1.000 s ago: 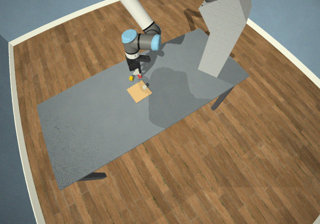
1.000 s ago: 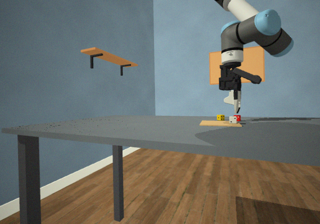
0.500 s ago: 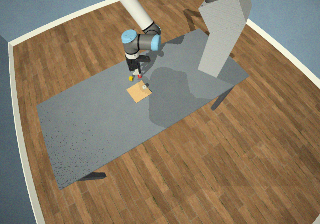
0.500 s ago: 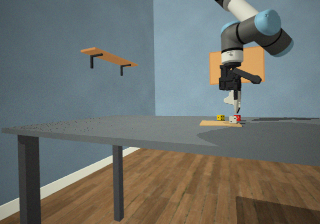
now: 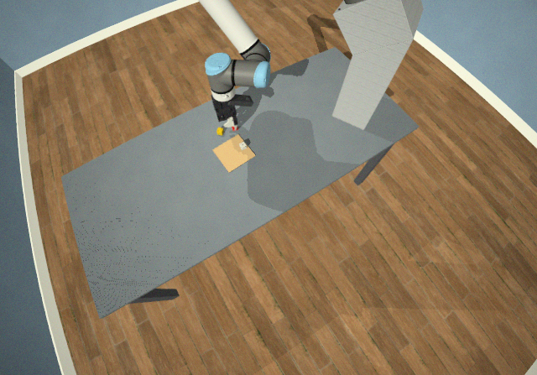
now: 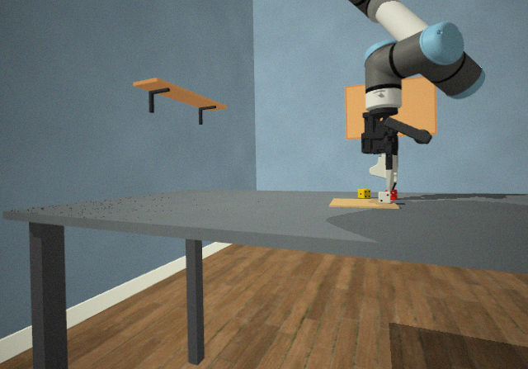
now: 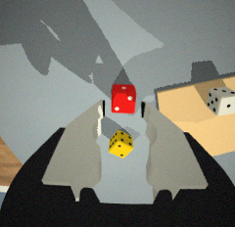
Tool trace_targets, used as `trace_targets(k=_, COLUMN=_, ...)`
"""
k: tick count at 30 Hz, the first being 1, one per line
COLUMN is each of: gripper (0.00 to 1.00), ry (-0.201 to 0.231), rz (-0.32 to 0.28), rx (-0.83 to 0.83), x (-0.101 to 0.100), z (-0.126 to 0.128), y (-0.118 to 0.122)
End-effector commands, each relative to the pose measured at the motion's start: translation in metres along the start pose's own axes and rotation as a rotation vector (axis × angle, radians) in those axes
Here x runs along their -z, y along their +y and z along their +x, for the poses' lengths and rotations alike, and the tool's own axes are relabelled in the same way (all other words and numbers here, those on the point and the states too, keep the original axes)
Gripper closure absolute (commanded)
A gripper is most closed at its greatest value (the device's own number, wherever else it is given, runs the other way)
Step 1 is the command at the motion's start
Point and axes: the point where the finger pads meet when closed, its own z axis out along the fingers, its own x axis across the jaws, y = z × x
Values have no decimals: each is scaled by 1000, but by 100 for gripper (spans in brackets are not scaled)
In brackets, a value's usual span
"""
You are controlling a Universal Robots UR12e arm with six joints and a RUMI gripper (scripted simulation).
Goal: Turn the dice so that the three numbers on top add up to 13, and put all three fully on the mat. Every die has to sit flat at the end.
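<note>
A red die (image 5: 234, 128) (image 6: 394, 194) (image 7: 123, 101) rests on the table off the mat; its large face in the wrist view shows two pips. My gripper (image 5: 232, 124) (image 6: 391, 188) (image 7: 122, 102) is partly open and empty, pointing down close to the red die. Its tips stand apart, wider than that die; their exact height over it is unclear. A yellow die (image 5: 220, 131) (image 6: 363, 193) (image 7: 120, 144) sits off the mat beside the gripper. A white die (image 5: 242, 145) (image 6: 384, 197) (image 7: 221, 102) sits on the tan mat (image 5: 228, 160) (image 6: 347, 203) (image 7: 171, 110), near one edge. I cannot read all top numbers surely.
The grey table (image 5: 173, 189) (image 6: 170, 211) carries the mat and dice. A large pale angled column (image 5: 375, 54) stands over the table's right part in the top view. An orange shelf (image 6: 183, 94) and an orange wall panel (image 6: 417, 109) are behind.
</note>
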Motion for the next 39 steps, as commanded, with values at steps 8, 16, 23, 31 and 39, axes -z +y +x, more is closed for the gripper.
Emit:
trace_targets(k=8, gripper=76, ry=0, rz=-1, rx=0, x=-14, z=0, y=0)
trace_targets(k=16, gripper=76, ry=0, rz=-1, rx=0, x=-15, z=0, y=0)
trace_targets(k=23, gripper=76, ry=0, rz=-1, rx=0, x=-15, z=0, y=0)
trace_targets(k=31, gripper=76, ry=0, rz=-1, rx=0, x=-15, z=0, y=0)
trace_targets(k=39, gripper=76, ry=0, rz=-1, rx=0, x=-15, z=0, y=0)
